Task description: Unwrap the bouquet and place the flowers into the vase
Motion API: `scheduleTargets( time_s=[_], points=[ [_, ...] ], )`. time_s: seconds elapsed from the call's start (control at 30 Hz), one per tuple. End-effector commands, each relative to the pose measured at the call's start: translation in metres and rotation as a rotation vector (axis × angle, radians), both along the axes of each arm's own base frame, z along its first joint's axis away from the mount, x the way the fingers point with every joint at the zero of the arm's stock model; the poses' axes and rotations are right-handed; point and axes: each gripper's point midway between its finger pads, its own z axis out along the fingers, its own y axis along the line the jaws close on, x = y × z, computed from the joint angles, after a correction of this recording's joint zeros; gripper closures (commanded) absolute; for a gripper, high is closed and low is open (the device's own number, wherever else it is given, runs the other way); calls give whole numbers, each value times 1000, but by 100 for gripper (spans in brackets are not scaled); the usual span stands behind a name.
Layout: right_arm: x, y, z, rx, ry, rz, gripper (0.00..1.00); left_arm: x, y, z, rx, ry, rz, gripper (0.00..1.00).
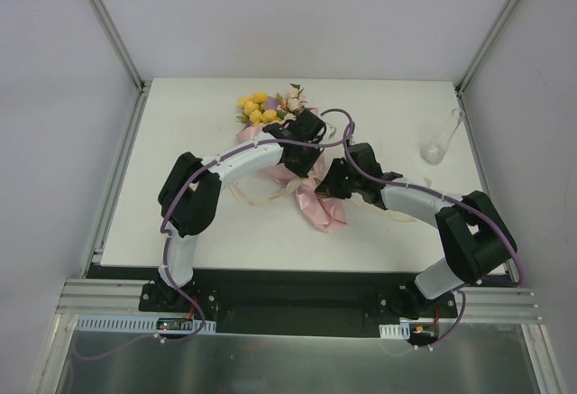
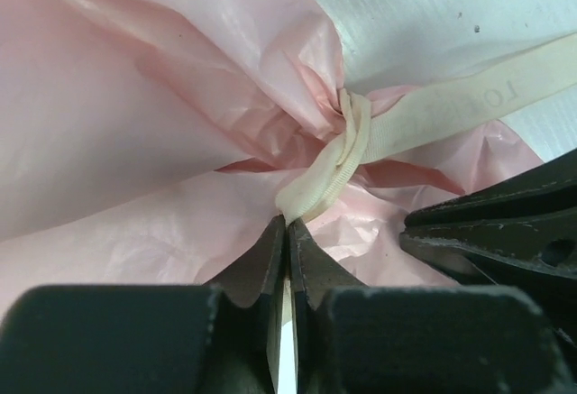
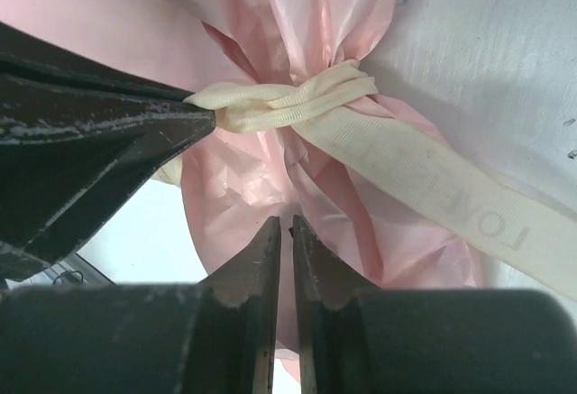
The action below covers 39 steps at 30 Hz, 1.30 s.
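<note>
Reference point for all positions: the knot [image 2: 347, 137] of the cream ribbon [image 2: 451, 110] that cinches the bouquet [image 1: 317, 206].

Bouquet: lying on its side on the white table [image 1: 225, 232], wrapped and tied. The flowers [image 1: 259, 107], yellow with some pale pink and cream, lie beyond the knot and to its left, toward the far edge. The gathered tail of pink wrapping paper [image 2: 135, 123] fans out on the near side of the knot. One flat ribbon tail runs away from the knot across the bare table, with printed lettering on it that is only partly legible.

Left gripper [image 2: 287, 232]: clenched on the ribbon right at the knot. A loop of ribbon enters between the fingertips, and a pale strip shows in the slit between the fingers. The right wrist view confirms it, with the tip of this gripper meeting the ribbon at the knot's end.

Right gripper [image 3: 287, 236]: just beside the knot, over the crumpled pink paper on its near side. Its fingers are drawn together with only a thin slit between them. Pink paper is visible in that slit, and whether the tips pinch the paper cannot be determined.

The two grippers sit close together on either side of the knot, apart from one another.

Vase [image 1: 440, 142]: clear glass, well apart from the knot on its right, near the table's right edge. No stems in it.
</note>
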Motion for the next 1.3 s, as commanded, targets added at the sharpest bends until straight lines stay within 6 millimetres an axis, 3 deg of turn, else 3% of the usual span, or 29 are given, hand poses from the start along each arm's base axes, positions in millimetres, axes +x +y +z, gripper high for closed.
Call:
scheduleTargets(
  time_s=[0.0, 0.2, 0.5, 1.03, 1.13, 1.27],
  points=[
    [6, 6, 17, 72, -18, -31, 87, -4, -11, 29, -48, -34, -26, 100],
    [28, 4, 31, 239, 29, -157, 81, -22, -27, 43, -155, 42, -57, 100],
    [43, 7, 33, 304, 50, -179, 79, -31, -37, 50, -219, 93, -60, 100],
    [30, 3, 14, 318, 111, -205, 76, -19, -26, 64, -237, 54, -7, 100],
    [28, 1, 8, 316, 122, -218, 71, -20, -28, 65, -250, 68, -18, 100],
    [34, 9, 16, 353, 109, -202, 67, -26, -35, 62, -276, 112, -26, 100]
  ],
)
